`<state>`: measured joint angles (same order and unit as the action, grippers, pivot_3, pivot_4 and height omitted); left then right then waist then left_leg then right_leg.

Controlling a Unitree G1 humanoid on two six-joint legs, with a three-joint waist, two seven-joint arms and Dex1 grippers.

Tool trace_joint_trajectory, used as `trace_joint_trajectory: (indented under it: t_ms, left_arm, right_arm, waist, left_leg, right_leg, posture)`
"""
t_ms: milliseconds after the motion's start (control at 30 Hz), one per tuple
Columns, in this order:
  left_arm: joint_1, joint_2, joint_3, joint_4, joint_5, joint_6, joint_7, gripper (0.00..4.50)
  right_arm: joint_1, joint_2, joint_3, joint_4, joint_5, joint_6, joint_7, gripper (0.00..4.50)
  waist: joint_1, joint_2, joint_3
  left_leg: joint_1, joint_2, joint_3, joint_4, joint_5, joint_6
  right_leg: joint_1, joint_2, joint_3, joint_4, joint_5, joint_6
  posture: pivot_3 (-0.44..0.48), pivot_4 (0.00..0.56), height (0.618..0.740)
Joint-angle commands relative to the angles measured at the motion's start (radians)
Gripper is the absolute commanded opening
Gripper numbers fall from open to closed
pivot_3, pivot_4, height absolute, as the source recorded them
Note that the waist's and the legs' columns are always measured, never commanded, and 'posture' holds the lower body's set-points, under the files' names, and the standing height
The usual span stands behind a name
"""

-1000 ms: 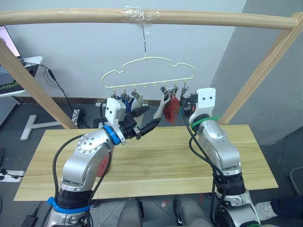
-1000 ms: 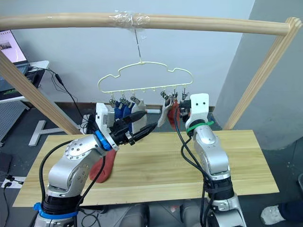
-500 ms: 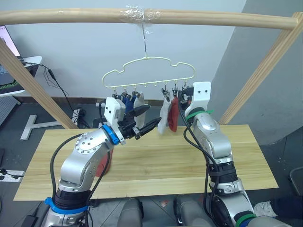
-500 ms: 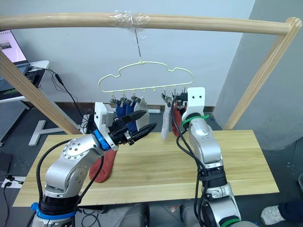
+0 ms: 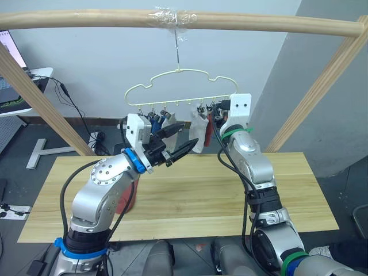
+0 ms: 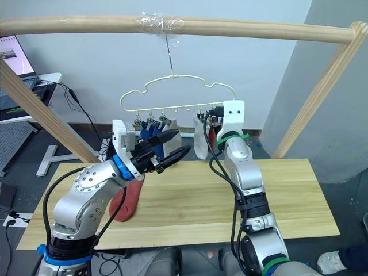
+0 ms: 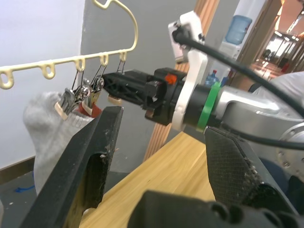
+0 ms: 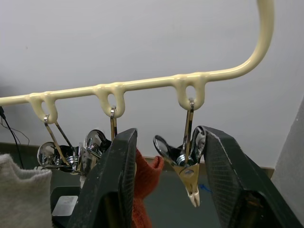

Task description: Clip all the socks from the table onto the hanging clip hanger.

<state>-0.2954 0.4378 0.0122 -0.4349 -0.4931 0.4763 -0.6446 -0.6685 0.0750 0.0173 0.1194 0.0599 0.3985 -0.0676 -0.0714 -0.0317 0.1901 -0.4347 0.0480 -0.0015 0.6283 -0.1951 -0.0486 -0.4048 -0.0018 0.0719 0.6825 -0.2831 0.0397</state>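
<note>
Socks on the clip hanger (image 5: 181, 86) swung back to hanging; right tool (image 8: 156, 185) had shifted, open around the empty end clip (image 8: 186, 161); left tool (image 5: 175, 141) stayed wide, one red sock (image 6: 127, 198) left on the worktop (image 5: 230, 190).

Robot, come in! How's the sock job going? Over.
Both pincers open: right pincer around the end clip, left pincer empty. Five socks hung on hanger. One red sock on table.

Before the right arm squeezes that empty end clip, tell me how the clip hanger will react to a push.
Hung by one thin hook from the pole, the clip hanger will probably swing or twist away. Its thin wire likely flexes slightly. The empty clip between the right gripper's open jaws dangles from a loop, so may pivot.
</note>
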Motion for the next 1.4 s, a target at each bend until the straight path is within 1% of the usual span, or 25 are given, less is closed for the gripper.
trace_joint_trajectory:
  t_ms: [33, 200, 300, 400, 467, 633, 767, 867, 933, 1000, 1067, 1167, 1267, 1333, 1400]
  left_arm:
    - [-0.022, 0.005, 0.020, -0.039, -0.020, -0.002, 0.007, 3.15]
    - [-0.024, -0.001, 0.011, -0.047, -0.030, -0.001, 0.010, 3.15]
    - [-0.025, -0.001, 0.009, -0.049, -0.034, -0.003, 0.008, 3.15]
    - [-0.028, -0.004, 0.008, -0.045, -0.034, -0.005, 0.009, 3.15]
    - [-0.029, -0.007, 0.006, -0.043, -0.032, -0.007, 0.010, 3.15]
    - [-0.015, -0.013, -0.002, -0.045, -0.023, -0.011, 0.015, 3.15]
    - [0.029, 0.005, 0.003, -0.011, 0.022, 0.000, 0.050, 3.15]
    - [0.115, 0.051, 0.027, 0.082, 0.111, 0.001, 0.099, 3.15]
    - [0.169, 0.085, 0.035, 0.163, 0.182, -0.058, 0.114, 3.15]
    - [0.193, 0.105, 0.047, 0.247, 0.236, -0.117, 0.132, 3.15]
    - [0.192, 0.108, 0.089, 0.364, 0.255, -0.152, 0.157, 3.15]
    - [0.159, 0.115, 0.133, 0.542, 0.259, -0.196, 0.152, 3.67]
    - [0.095, 0.116, 0.132, 0.695, 0.294, -0.234, 0.165, 4.47]
    - [0.057, 0.107, 0.139, 0.779, 0.291, -0.240, 0.162, 4.47]
    - [0.026, 0.095, 0.146, 0.850, 0.250, -0.209, 0.107, 4.47]
  right_arm:
    - [-0.027, -0.004, -0.015, -0.012, -0.003, -0.032, -0.004, 2.12]
    - [-0.029, -0.007, -0.021, -0.006, -0.002, -0.042, -0.006, 2.12]
    - [-0.029, -0.008, -0.026, -0.006, 0.000, -0.048, -0.006, 1.48]
    - [-0.027, -0.011, -0.030, -0.007, 0.001, -0.051, -0.004, 0.53]
    - [-0.026, -0.012, -0.032, -0.007, 0.000, -0.053, -0.003, 0.06]
    - [-0.028, -0.035, -0.033, -0.009, -0.003, -0.059, 0.014, 0.02]
    - [-0.038, -0.096, -0.029, -0.019, 0.005, -0.028, 0.080, 0.02]
    - [-0.063, -0.192, -0.019, -0.030, 0.030, 0.057, 0.203, 0.02]
    - [-0.074, -0.238, -0.023, -0.044, 0.057, 0.116, 0.262, 0.02]
    - [-0.083, -0.272, -0.020, -0.057, 0.078, 0.164, 0.309, 0.02]
    - [-0.090, -0.299, -0.013, -0.076, 0.090, 0.193, 0.350, 0.02]
    - [-0.094, -0.327, -0.011, -0.092, 0.100, 0.223, 0.387, 0.00]
    - [-0.099, -0.338, -0.017, -0.093, 0.105, 0.249, 0.398, 0.00]
    - [-0.101, -0.345, -0.013, -0.095, 0.104, 0.258, 0.409, 0.00]
    - [-0.105, -0.348, -0.015, -0.098, 0.107, 0.271, 0.415, 0.00]
  waist:
    - [0.001, 0.000, 0.000]
    - [0.006, 0.000, 0.000]
    - [0.008, 0.000, 0.000]
    - [0.009, 0.000, 0.000]
    - [0.010, 0.000, 0.000]
    - [0.013, 0.000, 0.000]
    - [0.013, 0.000, 0.000]
    - [0.012, 0.000, 0.000]
    - [0.012, 0.000, 0.000]
    - [0.012, 0.000, 0.000]
    - [0.014, 0.000, 0.000]
    - [0.016, 0.000, 0.000]
    - [0.020, 0.000, 0.000]
    - [0.020, 0.000, 0.000]
    - [0.019, 0.000, 0.000]
  left_leg:
    - [0.000, 0.000, 0.000, 0.000, 0.000, 0.000]
    - [0.000, 0.000, 0.000, 0.000, 0.000, 0.000]
    - [0.000, 0.000, 0.000, 0.000, 0.000, 0.000]
    - [0.000, 0.000, 0.000, 0.000, 0.000, 0.000]
    - [0.000, 0.000, 0.000, 0.000, 0.000, 0.000]
    - [0.000, 0.000, 0.000, 0.000, 0.000, 0.000]
    - [0.000, 0.000, 0.000, 0.000, 0.000, 0.000]
    - [0.000, 0.000, 0.000, 0.000, 0.000, 0.000]
    - [0.001, 0.000, 0.000, 0.000, 0.000, 0.000]
    - [0.001, 0.000, 0.000, 0.000, 0.000, 0.000]
    - [0.001, 0.000, 0.000, 0.000, 0.000, 0.000]
    - [0.001, 0.000, 0.001, 0.000, 0.000, 0.000]
    - [0.001, 0.000, 0.001, 0.000, 0.000, 0.000]
    - [0.001, 0.000, 0.001, 0.001, 0.000, 0.000]
    - [0.001, 0.000, 0.001, 0.000, 0.000, 0.000]
  right_leg:
    - [0.000, 0.000, 0.000, 0.000, 0.000, 0.000]
    - [0.000, 0.000, 0.000, 0.000, 0.000, 0.000]
    - [0.000, 0.000, 0.000, 0.000, 0.000, 0.000]
    - [0.000, 0.000, 0.000, 0.000, 0.000, 0.000]
    - [0.000, 0.000, 0.000, 0.000, 0.000, 0.000]
    - [0.000, 0.000, 0.000, 0.000, 0.000, 0.000]
    - [0.000, 0.000, 0.000, 0.000, 0.000, 0.000]
    - [0.000, 0.000, 0.000, 0.000, 0.000, 0.000]
    - [0.000, 0.000, 0.000, 0.000, 0.000, 0.000]
    - [0.000, 0.000, 0.000, 0.000, 0.000, 0.000]
    - [0.000, 0.000, 0.000, 0.000, 0.000, 0.000]
    - [0.000, 0.000, 0.000, 0.000, 0.000, 0.000]
    - [0.000, -0.001, 0.000, 0.000, 0.000, 0.000]
    - [0.000, -0.001, -0.001, 0.000, 0.000, 0.000]
    - [0.000, -0.001, -0.001, 0.000, 0.000, 0.000]
  posture:
    - [0.002, 0.161, 0.740]
    - [-0.002, 0.161, 0.740]
    - [-0.004, 0.160, 0.740]
    - [-0.005, 0.159, 0.740]
    - [-0.005, 0.159, 0.740]
    - [-0.007, 0.160, 0.740]
    - [-0.014, 0.159, 0.740]
    - [-0.024, 0.161, 0.740]
    - [-0.027, 0.161, 0.740]
    - [-0.029, 0.162, 0.740]
    - [-0.034, 0.162, 0.740]
    - [-0.034, 0.169, 0.740]
    - [-0.034, 0.175, 0.740]
    - [-0.036, 0.177, 0.740]
    - [-0.045, 0.182, 0.740]
